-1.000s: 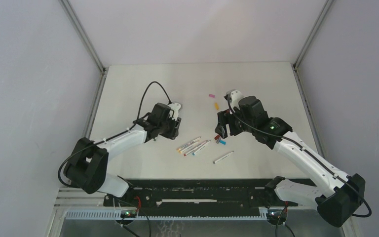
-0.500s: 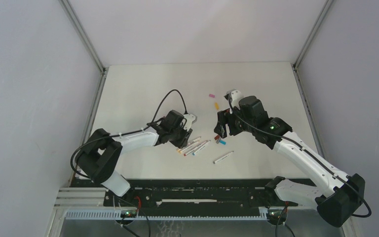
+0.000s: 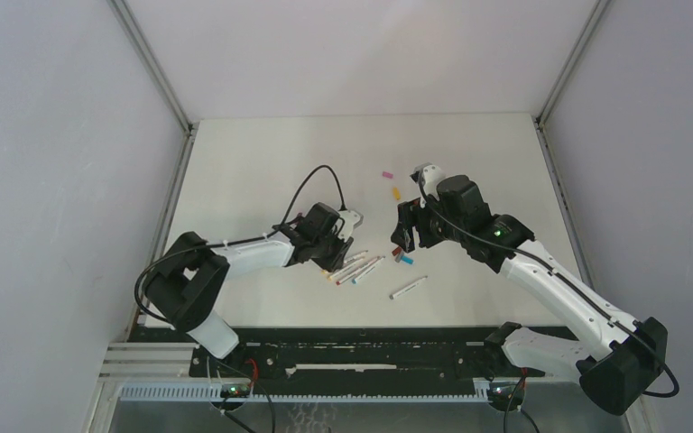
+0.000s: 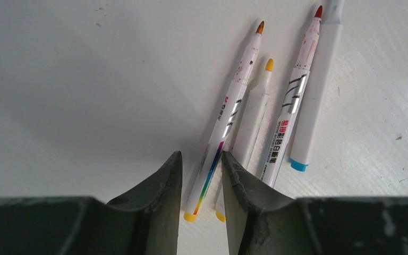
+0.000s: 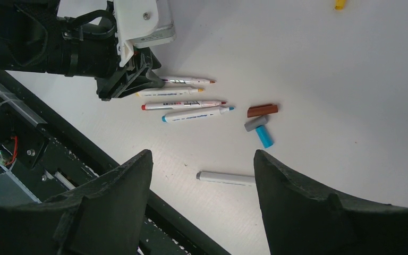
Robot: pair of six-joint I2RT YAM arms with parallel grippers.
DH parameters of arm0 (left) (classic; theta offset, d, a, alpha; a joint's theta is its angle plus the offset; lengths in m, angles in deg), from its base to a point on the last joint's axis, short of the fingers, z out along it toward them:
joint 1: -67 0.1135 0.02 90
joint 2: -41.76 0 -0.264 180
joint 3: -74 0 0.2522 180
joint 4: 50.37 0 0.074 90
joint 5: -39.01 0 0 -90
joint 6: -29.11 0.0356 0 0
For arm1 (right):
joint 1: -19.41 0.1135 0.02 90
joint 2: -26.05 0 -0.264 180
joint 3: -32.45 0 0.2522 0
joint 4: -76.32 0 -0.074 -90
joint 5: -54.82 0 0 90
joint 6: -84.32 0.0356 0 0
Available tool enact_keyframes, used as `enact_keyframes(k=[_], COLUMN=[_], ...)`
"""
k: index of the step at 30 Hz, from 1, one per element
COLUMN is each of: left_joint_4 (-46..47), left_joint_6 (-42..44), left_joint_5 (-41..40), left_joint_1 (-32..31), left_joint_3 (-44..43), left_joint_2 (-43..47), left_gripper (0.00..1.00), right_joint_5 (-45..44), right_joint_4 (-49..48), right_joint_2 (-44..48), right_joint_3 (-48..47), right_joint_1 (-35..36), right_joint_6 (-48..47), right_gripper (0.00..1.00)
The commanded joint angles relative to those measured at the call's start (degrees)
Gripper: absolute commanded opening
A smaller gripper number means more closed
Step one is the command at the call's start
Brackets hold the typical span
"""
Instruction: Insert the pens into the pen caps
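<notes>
Pinching only the slim white plastic marker pen with the orange tip [image 4: 228,114] means keeping the yellow-tipped white pen [image 4: 255,109] just beside it out of the jaws. The orange-tipped pen lies flat on the white table [image 4: 85,79], leftmost in a row of four, with a rainbow stripe near its yellow tail. The left gripper [image 4: 202,183] straddles that tail, jaws narrowly apart and not yet pinching. The right gripper [image 5: 202,159] hangs spread wide and empty above the stubby brown plastic cap [image 5: 262,110], the grey cap [image 5: 256,123] and the blue cap [image 5: 264,137].
</notes>
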Motion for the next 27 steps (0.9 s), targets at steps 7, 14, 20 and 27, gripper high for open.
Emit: enact_keyframes(k=[7, 14, 20, 27], left_joint_4=[-0.29, 3.88, 17.51, 24.48], left_joint_6=[0.49, -1.47, -5.28, -7.26], left_joint_5=[-2.50, -3.02, 2.62, 14.70], left_joint_1=[-0.47, -0.47, -0.56, -0.78], left_joint_3=[-2.67, 0.70, 9.32, 14.48], left_joint_2=[-2.75, 2.94, 18.58, 29.64], left_gripper=[0.09, 0.00, 0.00, 0.00], right_joint_5=[0.42, 0.89, 5.64, 12.69], right_joint_4=[-3.50, -5.63, -12.74, -23.48], right_joint_2=[1.83, 2.73, 4.06, 3.76], right_joint_3=[0.55, 2.52, 5.95, 9.50], right_joint_1=[-0.16, -0.24, -0.39, -1.01], right_joint_6=[1.92, 4.22, 9.15, 16.84], right_gripper=[0.68, 0.69, 0.74, 0.76])
